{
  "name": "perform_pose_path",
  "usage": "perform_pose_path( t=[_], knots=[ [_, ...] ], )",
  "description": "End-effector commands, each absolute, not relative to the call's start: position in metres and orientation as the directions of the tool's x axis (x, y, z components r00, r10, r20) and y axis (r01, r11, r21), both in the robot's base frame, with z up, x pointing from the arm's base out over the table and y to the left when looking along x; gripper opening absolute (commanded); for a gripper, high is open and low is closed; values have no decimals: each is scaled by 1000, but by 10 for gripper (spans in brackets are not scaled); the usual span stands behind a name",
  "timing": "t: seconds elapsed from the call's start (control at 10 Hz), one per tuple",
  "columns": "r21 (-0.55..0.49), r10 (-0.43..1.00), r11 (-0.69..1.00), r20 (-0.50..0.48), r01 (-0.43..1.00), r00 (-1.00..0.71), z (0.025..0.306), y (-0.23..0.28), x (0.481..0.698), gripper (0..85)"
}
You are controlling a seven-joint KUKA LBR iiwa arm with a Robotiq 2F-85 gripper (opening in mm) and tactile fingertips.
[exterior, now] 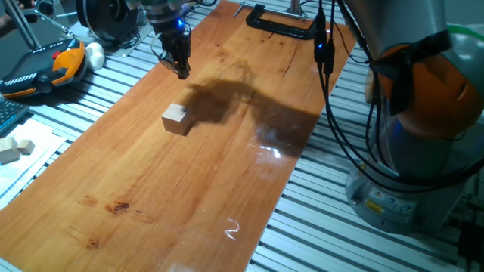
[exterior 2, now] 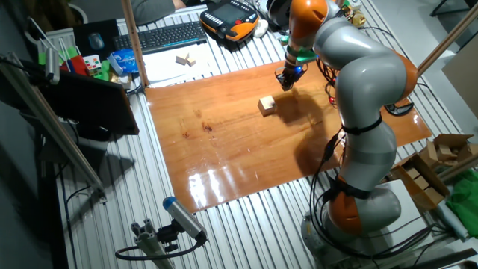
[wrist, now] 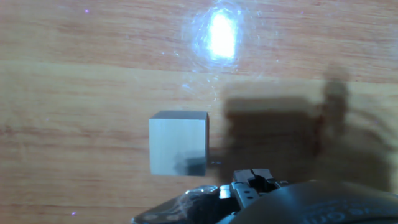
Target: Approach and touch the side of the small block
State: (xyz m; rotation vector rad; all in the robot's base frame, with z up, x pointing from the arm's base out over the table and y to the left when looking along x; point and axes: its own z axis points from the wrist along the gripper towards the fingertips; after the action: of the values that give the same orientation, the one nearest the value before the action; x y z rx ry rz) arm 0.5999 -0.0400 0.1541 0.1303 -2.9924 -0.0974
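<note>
The small block [exterior: 176, 119] is a pale wood cube resting on the brown wooden board [exterior: 151, 204]. My gripper [exterior: 183, 73] hangs well above the board, behind the block and apart from it, with its fingers together and nothing held. In the other fixed view the gripper [exterior 2: 286, 82] is up and to the right of the block [exterior 2: 267, 104], with a clear gap between them. In the hand view the block [wrist: 178, 143] sits left of centre and the closed fingertips [wrist: 252, 179] show at the bottom edge.
A black clamp [exterior: 280, 23] grips the board's far end. An orange teach pendant [exterior: 53, 68] and small pale wood blocks on white paper [exterior: 15, 147] lie left of the board. A keyboard [exterior 2: 168, 35] is beyond it. The robot base [exterior: 423, 151] stands to the right.
</note>
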Motion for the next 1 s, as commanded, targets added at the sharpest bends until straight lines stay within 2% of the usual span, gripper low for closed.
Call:
perform_pose_path(
  t=[0.0, 0.2, 0.4, 0.7, 0.9],
  knots=[
    [70, -70, 996, 156, -60, -985, 154, -40, 600, 7],
    [103, -25, 995, 187, -5, -982, 154, -40, 600, 7],
    [89, -28, 996, 193, -11, -981, 154, -40, 600, 7],
    [66, -71, 996, 161, -61, -984, 126, -43, 617, 7],
    [84, -77, 994, 158, -64, -984, 112, -43, 619, 7]
  ],
)
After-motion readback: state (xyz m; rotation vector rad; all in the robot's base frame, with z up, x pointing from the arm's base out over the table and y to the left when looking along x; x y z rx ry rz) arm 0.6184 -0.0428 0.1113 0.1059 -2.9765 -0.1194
